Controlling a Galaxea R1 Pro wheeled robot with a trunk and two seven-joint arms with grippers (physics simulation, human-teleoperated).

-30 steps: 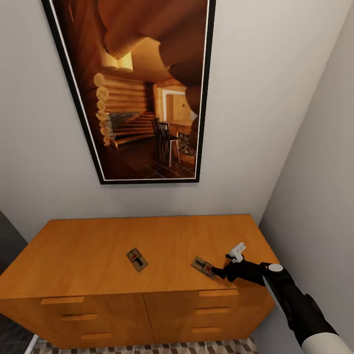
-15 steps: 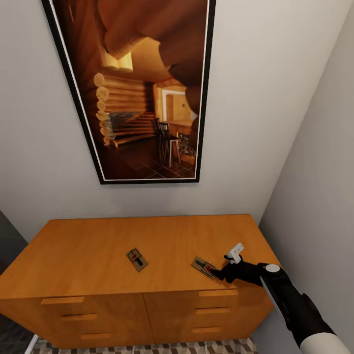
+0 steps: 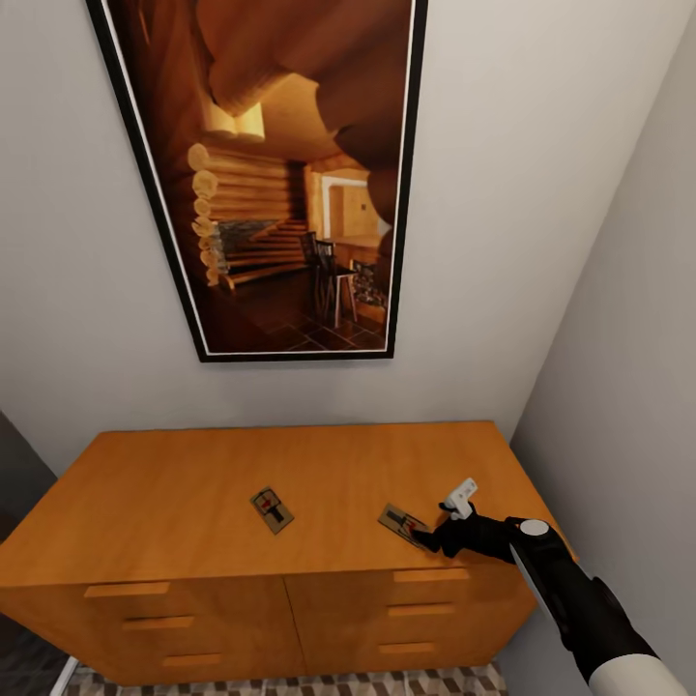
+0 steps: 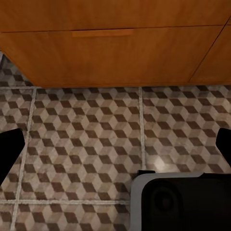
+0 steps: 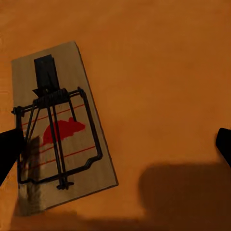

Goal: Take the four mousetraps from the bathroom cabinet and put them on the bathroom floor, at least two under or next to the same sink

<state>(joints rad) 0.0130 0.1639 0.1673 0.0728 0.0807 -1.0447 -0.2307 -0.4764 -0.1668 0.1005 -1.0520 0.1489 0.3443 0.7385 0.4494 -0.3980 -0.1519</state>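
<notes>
Two mousetraps lie flat on the orange-brown cabinet (image 3: 193, 474): one mousetrap (image 3: 272, 509) near the middle, and another mousetrap (image 3: 403, 523) close to the front edge on the right. My right gripper (image 3: 426, 537) hovers low at that right mousetrap's near end, open. In the right wrist view the mousetrap (image 5: 60, 130) with its red mark lies toward one fingertip (image 5: 9, 151), which overlaps its edge; the other fingertip is far off over bare wood. My left gripper (image 4: 116, 144) hangs open over the cube-patterned bathroom floor (image 4: 86, 139) in front of the cabinet's drawers (image 4: 103, 48).
A large black-framed picture (image 3: 280, 174) hangs on the wall above the cabinet. A side wall (image 3: 628, 387) stands close on the right of the cabinet. The robot's dark base (image 4: 183, 202) shows over the tiles.
My right gripper has crept a little to the left, closer over the right mousetrap's end. Both mousetraps lie where they were.
</notes>
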